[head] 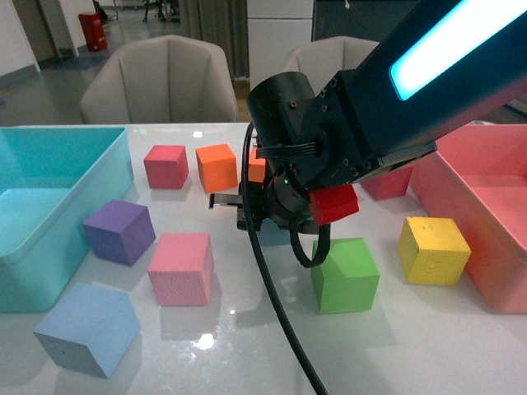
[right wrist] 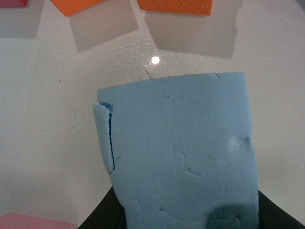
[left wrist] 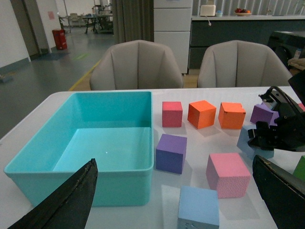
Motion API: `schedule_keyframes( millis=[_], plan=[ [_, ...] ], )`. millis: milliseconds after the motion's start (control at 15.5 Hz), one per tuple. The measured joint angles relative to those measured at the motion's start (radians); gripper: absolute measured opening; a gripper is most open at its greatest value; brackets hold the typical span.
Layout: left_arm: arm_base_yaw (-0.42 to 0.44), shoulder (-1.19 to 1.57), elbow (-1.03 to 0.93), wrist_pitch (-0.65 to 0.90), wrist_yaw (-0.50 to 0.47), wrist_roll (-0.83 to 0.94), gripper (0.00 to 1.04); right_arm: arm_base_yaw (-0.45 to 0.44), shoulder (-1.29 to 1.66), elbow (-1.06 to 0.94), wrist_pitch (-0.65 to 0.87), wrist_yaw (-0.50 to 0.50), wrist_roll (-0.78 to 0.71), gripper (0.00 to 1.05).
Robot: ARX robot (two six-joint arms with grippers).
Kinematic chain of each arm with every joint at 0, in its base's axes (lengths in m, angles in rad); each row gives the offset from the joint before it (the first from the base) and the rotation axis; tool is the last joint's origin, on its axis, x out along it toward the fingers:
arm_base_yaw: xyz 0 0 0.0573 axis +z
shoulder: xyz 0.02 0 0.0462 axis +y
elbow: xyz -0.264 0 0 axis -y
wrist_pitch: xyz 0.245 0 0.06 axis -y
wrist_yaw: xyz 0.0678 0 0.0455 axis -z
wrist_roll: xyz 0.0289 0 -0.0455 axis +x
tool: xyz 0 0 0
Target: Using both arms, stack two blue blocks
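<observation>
My right gripper (head: 239,211) is partly open over the steel-blue block (right wrist: 181,152), which fills the right wrist view and rests on the white table. In the front view my right arm hides nearly all of that block. In the left wrist view the block (left wrist: 245,140) sits by the right gripper (left wrist: 262,136) at the right side. The paler periwinkle block (head: 86,329) rests on the table at the front left, beside the turquoise bin. My left gripper (left wrist: 174,162) is open and empty, with the periwinkle block (left wrist: 198,207) low between its fingers (left wrist: 71,200). The left arm is out of the front view.
A turquoise bin (head: 123,164) stands at the left and a pink bin (head: 428,177) at the right. Around the gripper lie a purple cube (head: 119,230), pink cube (head: 181,267), green cube (head: 344,274), yellow cube (head: 432,249), red cube (head: 165,165) and orange cube (head: 217,167).
</observation>
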Motion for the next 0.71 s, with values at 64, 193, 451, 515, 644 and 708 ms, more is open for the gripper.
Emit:
schedule_keyframes(
  millis=[64,193,451,515,644,708],
  plan=[
    [0.0,0.0,0.0,0.0,0.0,0.0,0.98,0.0,0.0,0.0,-0.002,-0.003,-0.002,0.41],
    [0.0,0.0,0.0,0.0,0.0,0.0,0.98,0.0,0.0,-0.002,0.006,-0.004,-0.002,0.61],
    [0.0,0.0,0.0,0.0,0.0,0.0,0.98,0.0,-0.006,-0.04,0.027,-0.003,-0.002,0.99],
    [0.0,0.0,0.0,0.0,0.0,0.0,0.98,-0.002,-0.019,-0.053,0.033,-0.003,-0.002,0.97],
    [0.0,0.0,0.0,0.0,0.0,0.0,0.98,-0.006,-0.076,-0.088,0.052,-0.002,-0.002,0.98],
    [0.0,0.0,0.0,0.0,0.0,0.0,0.98,-0.008,-0.109,-0.108,0.063,0.002,-0.002,0.98]
  ],
)
